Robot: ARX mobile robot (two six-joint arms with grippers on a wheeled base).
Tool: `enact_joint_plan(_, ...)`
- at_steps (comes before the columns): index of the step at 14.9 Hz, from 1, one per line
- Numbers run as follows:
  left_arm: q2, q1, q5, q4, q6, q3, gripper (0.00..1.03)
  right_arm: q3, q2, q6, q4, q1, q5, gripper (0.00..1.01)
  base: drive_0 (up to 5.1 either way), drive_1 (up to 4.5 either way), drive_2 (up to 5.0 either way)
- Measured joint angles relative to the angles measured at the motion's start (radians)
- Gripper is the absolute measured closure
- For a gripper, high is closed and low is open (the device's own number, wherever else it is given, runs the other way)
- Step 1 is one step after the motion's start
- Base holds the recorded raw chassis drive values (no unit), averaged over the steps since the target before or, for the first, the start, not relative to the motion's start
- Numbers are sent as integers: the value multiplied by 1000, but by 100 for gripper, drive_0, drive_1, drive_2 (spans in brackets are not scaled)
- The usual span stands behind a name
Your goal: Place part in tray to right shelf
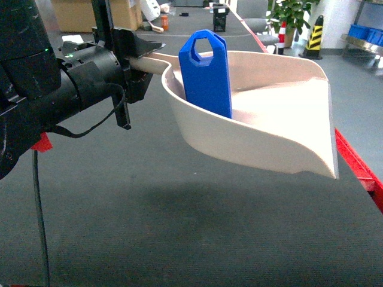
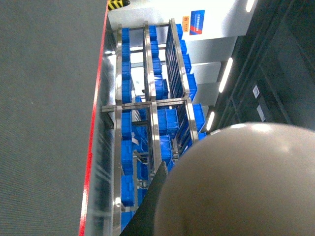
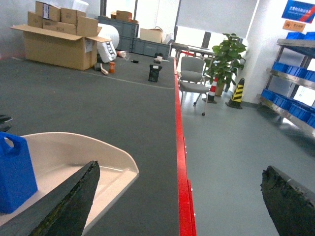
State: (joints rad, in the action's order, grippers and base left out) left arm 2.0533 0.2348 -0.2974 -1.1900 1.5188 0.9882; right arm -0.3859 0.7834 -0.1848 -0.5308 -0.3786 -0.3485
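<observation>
My left gripper (image 1: pixel 139 60) is probably clamping the tray (image 1: pixel 263 134) handle. My right gripper (image 3: pixel 179 196) is hanging wide. The upright part (image 1: pixel 206 75) could tip out if I'm swinging too fast.

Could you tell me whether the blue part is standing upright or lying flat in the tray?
Upright: the blue part stands inside the tray, handle hole on top.

- Part (image 1: pixel 206 75): small bright blue jug-shaped block, standing upright inside the tray, handle hole on top.
- Tray (image 1: pixel 263 134): glossy cream scoop, raised above the bench.
- Right shelf (image 3: pixel 290 93): steel rack bearing blue crates, well apart.
</observation>
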Motion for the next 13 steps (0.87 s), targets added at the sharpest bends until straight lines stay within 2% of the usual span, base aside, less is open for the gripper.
enact_joint_plan(13, 0, -1, -2, 0, 0, 0, 91, 0, 0, 0, 0, 0, -2, 3, 498, -247, -247)
